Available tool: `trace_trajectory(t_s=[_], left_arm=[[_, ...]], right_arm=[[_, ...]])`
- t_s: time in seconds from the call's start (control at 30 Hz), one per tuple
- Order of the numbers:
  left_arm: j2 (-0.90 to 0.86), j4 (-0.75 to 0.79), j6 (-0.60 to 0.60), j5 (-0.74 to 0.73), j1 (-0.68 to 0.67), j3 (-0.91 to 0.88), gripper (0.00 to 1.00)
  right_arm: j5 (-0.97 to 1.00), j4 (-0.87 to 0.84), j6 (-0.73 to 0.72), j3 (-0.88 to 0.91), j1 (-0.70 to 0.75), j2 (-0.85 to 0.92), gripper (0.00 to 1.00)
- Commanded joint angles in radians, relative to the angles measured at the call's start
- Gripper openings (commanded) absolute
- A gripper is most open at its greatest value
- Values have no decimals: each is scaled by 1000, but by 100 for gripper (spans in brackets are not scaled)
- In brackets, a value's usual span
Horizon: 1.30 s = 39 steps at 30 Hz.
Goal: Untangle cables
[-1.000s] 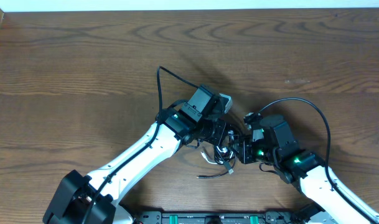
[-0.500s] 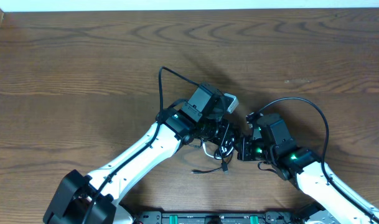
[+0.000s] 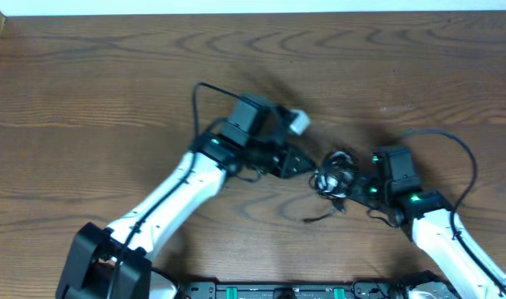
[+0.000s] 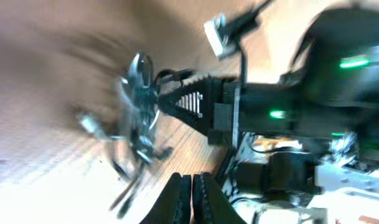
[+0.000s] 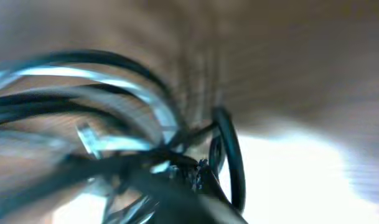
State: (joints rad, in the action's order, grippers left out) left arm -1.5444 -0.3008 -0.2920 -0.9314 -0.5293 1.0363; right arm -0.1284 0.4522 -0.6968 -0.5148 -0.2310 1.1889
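- The left gripper [image 3: 308, 165] is clenched: in its own wrist view the two fingers [image 4: 182, 198] lie pressed flat against each other, and nothing shows between them.
- Just ahead of its tips sit the cables [image 3: 336, 173], a tight knot of thin black loops with a few pale glints.
- The right gripper [image 3: 351, 184] faces the left gripper from the far side of that knot. Its jaws are drawn together at the knot, the cables sit right at its fingertips, and it appears to grasp them.
- In the left wrist view the right gripper's ribbed black fingers [image 4: 192, 107] narrow to a point at the cables [image 4: 139, 111], which sit up and to the left of the left gripper's own tips. The strands are smeared by blur, so single cords cannot be told apart.
- The right wrist view is filled by the cables [image 5: 229, 155] close to the lens: dark loops crossing one another, with one narrow upright loop right of centre. All of it is blurred, and the gripper's own fingers cannot be made out there.
- One loose cable end [image 3: 319, 218] trails out of the knot and lies on the wood between the two arms, nearer the robot's base than either gripper's tips.
- A thicker black arm wire [image 3: 194, 106] arcs behind the left gripper's wrist, and another arm wire [image 3: 442, 131] arcs over the right gripper's wrist.
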Motion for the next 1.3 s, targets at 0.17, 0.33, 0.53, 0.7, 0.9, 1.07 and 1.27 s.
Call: trace_trajectory(t_s=[0.17, 0.33, 0.53, 0.7, 0.9, 1.07, 1.27], left_arm=[[23, 5, 0, -168, 187, 26, 8], [22, 4, 0, -167, 201, 26, 8], [22, -22, -2, -36, 171, 26, 13], [22, -53, -137, 181, 105, 14, 53], [21, -53, -332, 407, -23, 12, 64], [8, -53, -541, 616, -132, 12, 64], [-53, -53, -814, 674, -191, 12, 57]], right_arm=[[77, 38, -4, 19, 87, 14, 1], [-69, -8, 77, 19, 87, 13, 1], [-210, -77, 179, 19, 87, 13, 1], [-211, -82, 179, 19, 87, 13, 1], [-186, -87, 178, 19, 88, 13, 1], [-182, -113, 179, 19, 90, 13, 3], [-137, -90, 178, 17, 169, -15, 2]])
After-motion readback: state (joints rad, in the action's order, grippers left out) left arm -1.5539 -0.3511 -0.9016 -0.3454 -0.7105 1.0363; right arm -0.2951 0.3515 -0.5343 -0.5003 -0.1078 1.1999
